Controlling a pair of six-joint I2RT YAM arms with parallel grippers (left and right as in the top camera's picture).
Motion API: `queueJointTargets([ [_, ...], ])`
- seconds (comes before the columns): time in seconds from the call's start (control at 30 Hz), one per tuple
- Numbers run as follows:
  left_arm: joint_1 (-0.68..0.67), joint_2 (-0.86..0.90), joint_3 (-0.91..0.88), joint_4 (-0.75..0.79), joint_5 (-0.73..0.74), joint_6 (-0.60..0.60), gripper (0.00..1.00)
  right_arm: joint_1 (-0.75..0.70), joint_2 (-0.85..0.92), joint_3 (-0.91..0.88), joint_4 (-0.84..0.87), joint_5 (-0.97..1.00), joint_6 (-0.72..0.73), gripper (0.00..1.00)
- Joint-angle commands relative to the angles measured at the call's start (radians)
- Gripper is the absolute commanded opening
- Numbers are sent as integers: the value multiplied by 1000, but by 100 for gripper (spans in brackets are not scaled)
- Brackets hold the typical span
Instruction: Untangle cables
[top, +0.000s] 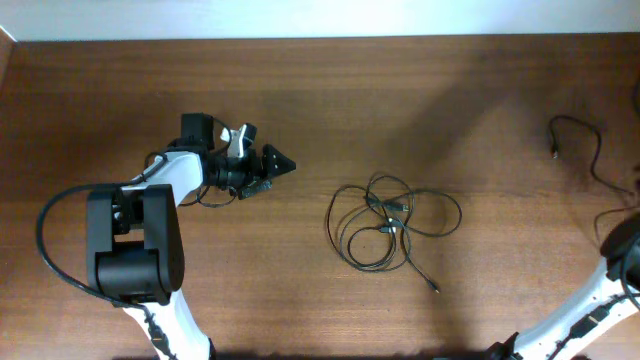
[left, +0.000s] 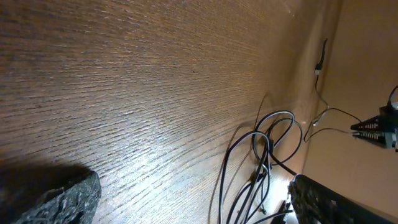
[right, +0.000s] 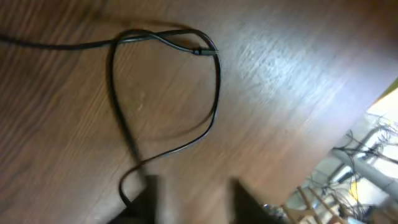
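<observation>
The tangled cables (top: 388, 222) lie as a knotted bundle of thin black loops on the wooden table, right of centre. My left gripper (top: 278, 164) hovers to their left and points at them. In the left wrist view its fingers (left: 193, 190) are wide apart and empty, with the bundle (left: 268, 152) ahead near the right finger. A separate loose cable (top: 578, 135) lies at the far right. In the right wrist view it forms a loop (right: 166, 93), and one strand runs down beside the left finger of my right gripper (right: 196, 199). That gripper is blurred, with its fingers apart.
The left arm's base and its thick black cable (top: 60, 235) stand at the left. The right arm (top: 610, 285) enters from the bottom right corner. The table's far edge (top: 320, 38) runs along the top. Beyond the table edge, clutter (right: 367, 162) shows in the right wrist view.
</observation>
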Motion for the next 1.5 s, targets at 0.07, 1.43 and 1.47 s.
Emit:
queueJointTargets([
  [0.07,0,-2,-2,-1,-60,-6,99,-41,-21,23,-4,-73,15,94],
  [1.43,0,-2,-2,9,-60,-7,99,1139,-270,-645,350,-671,-360,100],
  [1.47,0,-2,-2,9,-60,-7,99,1139,-270,-653,350,-671,-360,89],
])
